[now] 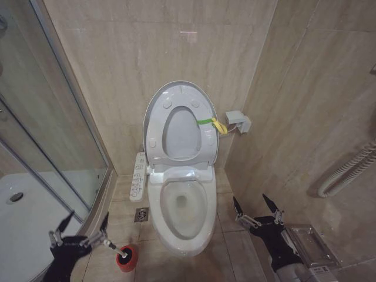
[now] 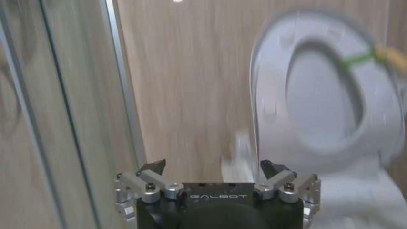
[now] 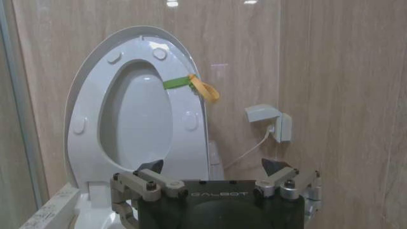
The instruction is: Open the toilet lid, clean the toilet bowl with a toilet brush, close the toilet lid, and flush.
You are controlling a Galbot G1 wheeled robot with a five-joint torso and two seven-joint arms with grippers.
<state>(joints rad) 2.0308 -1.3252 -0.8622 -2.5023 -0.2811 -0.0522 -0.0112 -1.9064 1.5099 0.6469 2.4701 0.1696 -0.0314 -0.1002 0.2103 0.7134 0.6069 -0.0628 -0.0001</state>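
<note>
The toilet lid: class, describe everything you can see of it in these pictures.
The toilet lid is a large, glossy white oval that looks like plastic. It stands raised, nearly upright against the beige wall behind the toilet bowl, with the ring-shaped seat lifted against its underside. Small round bumpers show on the upturned ring. A yellow-green strap is tied at its side nearest the robot's right. Neither gripper touches it.

The glossy white oval toilet lid (image 1: 179,120) is standing raised against the beige tiled wall (image 1: 147,47), leaving the white ceramic toilet bowl (image 1: 183,205) at centre frame open from above. A glass shower screen (image 1: 47,117) is closing off the left; a small red toilet brush holder (image 1: 126,258) is occupying floor at lower left.
</note>
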